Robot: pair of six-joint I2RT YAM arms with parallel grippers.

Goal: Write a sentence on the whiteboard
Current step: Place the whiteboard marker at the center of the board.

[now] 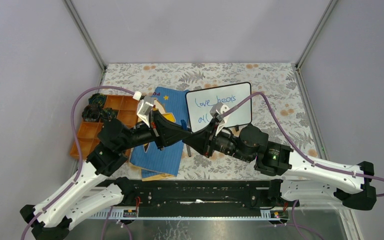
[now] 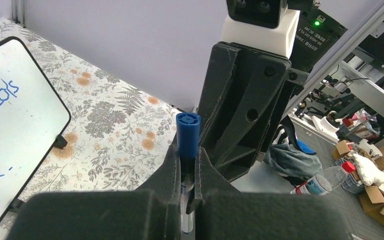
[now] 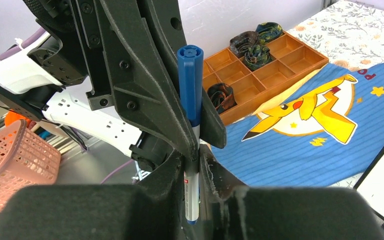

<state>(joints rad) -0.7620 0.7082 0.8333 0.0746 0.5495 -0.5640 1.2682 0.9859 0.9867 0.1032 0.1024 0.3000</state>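
Note:
The whiteboard (image 1: 242,112) lies at the back centre with the blue sentence (image 1: 214,102) on it in two lines; its right part shows in the left wrist view (image 2: 20,150). Both grippers meet in front of the board, around one marker with a white barrel and a blue cap (image 2: 188,131) (image 3: 190,85). My left gripper (image 1: 182,134) (image 2: 188,155) is shut on the marker just below the cap. My right gripper (image 1: 200,140) (image 3: 192,162) is closing its fingers on the white barrel. In the top view the marker shows between the grippers.
An orange compartment tray (image 1: 107,122) (image 3: 265,60) with dark rolled things stands at the left. A blue cloth book with a yellow cartoon figure (image 1: 165,150) (image 3: 320,130) lies under the left arm. The tabletop has a floral cover (image 1: 280,90).

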